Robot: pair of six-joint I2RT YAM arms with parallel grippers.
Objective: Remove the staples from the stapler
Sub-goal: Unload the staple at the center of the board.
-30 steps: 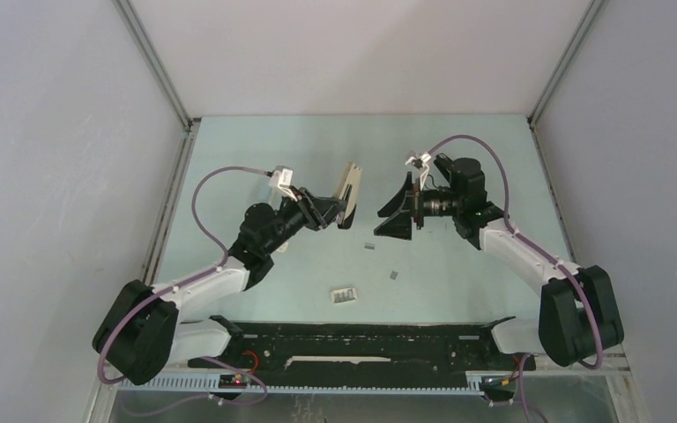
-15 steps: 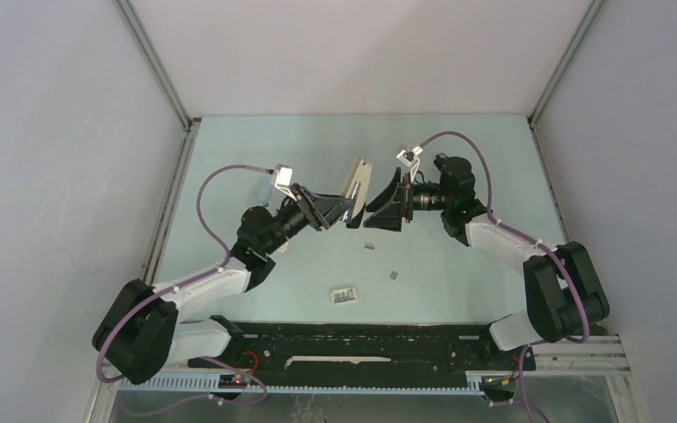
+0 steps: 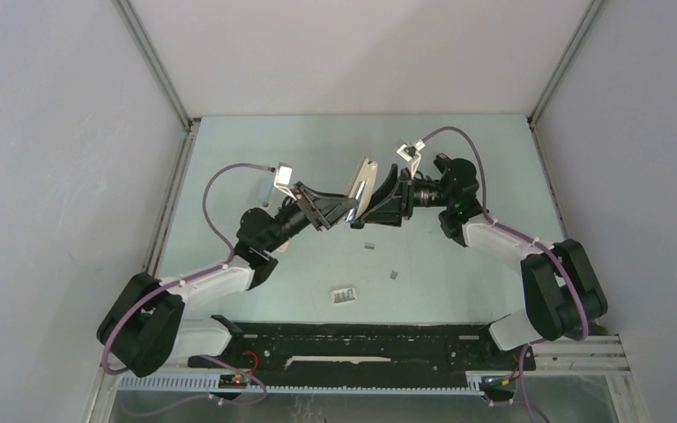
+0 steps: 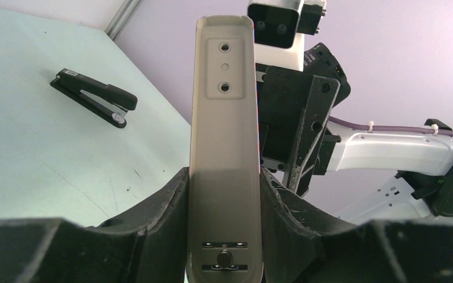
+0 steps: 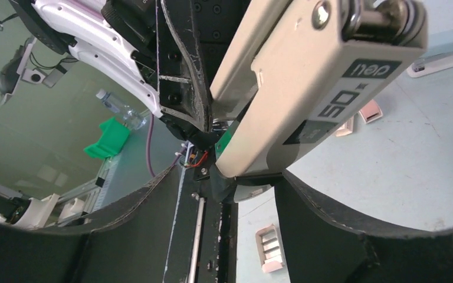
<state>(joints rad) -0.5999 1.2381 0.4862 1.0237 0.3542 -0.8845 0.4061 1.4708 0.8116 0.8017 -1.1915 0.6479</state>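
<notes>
The left gripper (image 3: 333,210) clamps one end of a beige stapler (image 3: 363,180), holding it tilted above the middle of the table (image 3: 476,159). The right gripper (image 3: 377,204) straddles the stapler from the right; whether it grips cannot be told. Small grey staples (image 3: 369,246) lie on the table, just nearer than the stapler.

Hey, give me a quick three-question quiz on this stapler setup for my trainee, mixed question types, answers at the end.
1. True or false: the left gripper clamps the long beige stapler, held clear of the pale green table.
2. Which item lies on the table in the left wrist view? A: slim black stapler. B: scissors. C: cup.
3. How many loose silvery staple bits show in the top view?
Key: 1 true; 2 A; 3 two.
</notes>
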